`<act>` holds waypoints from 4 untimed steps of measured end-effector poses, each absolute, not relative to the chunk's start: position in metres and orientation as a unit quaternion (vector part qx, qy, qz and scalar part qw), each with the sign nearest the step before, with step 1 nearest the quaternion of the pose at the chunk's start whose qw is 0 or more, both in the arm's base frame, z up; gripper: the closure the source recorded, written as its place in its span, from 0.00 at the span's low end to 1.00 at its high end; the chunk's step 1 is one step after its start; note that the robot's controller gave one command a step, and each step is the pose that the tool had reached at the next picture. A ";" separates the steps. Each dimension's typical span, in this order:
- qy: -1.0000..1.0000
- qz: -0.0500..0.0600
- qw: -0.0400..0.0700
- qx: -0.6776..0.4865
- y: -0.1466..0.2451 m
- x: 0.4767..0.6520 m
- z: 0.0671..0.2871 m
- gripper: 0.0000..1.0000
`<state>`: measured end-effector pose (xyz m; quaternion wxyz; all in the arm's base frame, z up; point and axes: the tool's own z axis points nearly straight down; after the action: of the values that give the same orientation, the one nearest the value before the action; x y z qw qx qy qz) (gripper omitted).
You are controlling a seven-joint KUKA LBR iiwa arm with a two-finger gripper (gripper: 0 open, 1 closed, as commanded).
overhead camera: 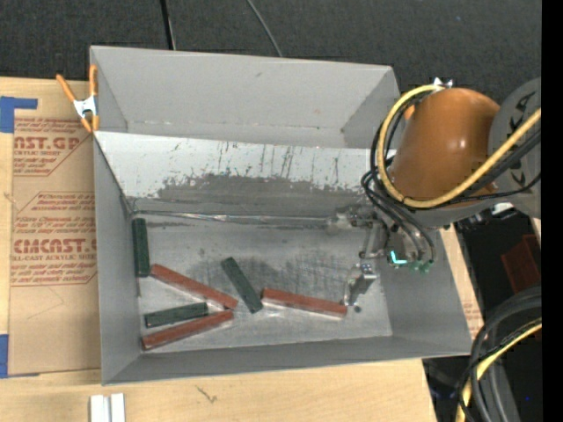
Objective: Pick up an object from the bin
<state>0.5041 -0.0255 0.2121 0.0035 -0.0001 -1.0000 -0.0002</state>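
Observation:
My gripper (357, 295) hangs low at the right side of the bin floor, its fingertips just at the right end of a flat red-brown bar (303, 303). That bar lies nearly level along the floor's front. Left of it a dark green bar (241, 284) lies slanted, its lower end close to the red-brown bar's left end. I cannot make out the gap between the fingers, and nothing shows between them.
Further left lie another red-brown bar (192, 287), a dark green bar (176, 316) over a third red-brown bar (186, 330), and an upright dark green bar (140, 247) by the left wall. The arm's orange dome and cables stand over the bin's right wall.

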 end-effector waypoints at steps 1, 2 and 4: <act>-1.000 0.000 -0.001 0.000 -0.026 0.506 0.216 0.00; -0.999 0.000 -0.003 0.036 -0.032 0.506 0.158 0.00; -0.999 0.000 0.000 0.035 -0.039 0.493 0.114 0.00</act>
<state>0.4928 -0.0393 0.1138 0.0002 0.0346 -0.9994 -0.0002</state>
